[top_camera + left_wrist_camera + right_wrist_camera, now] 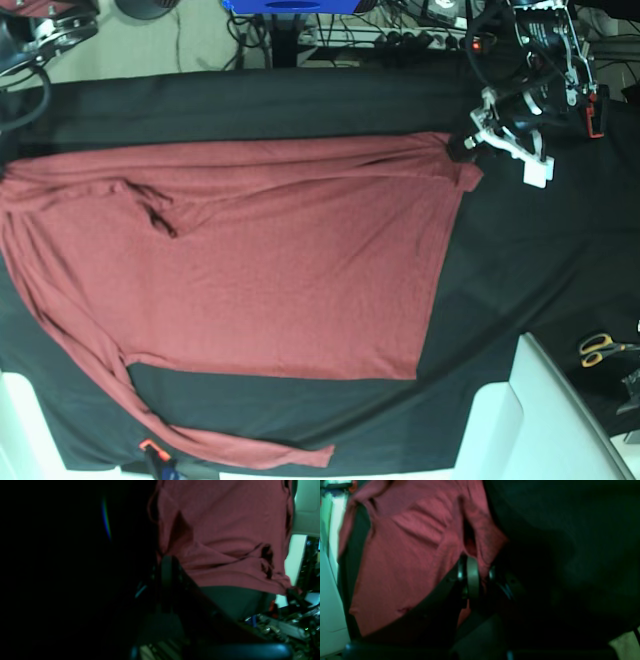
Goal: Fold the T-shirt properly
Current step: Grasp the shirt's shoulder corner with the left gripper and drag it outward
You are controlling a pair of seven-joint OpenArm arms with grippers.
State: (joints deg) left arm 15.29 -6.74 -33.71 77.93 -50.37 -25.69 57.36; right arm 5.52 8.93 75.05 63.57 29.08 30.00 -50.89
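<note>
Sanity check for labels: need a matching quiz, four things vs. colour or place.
1. T-shirt
2. scissors
3. left gripper
4. table cloth

A. black, under everything
B. at the shirt's top right corner in the base view
C. dark red, spread out
D. yellow handles, at the right edge of the base view

Pairs: 1-C, 2-D, 3-B, 4-A

Wide bare table right of the T-shirt, open for passage. Only scissors near the right edge, beside a white panel at the lower corner. Cables and gear crowding the far edge.
</note>
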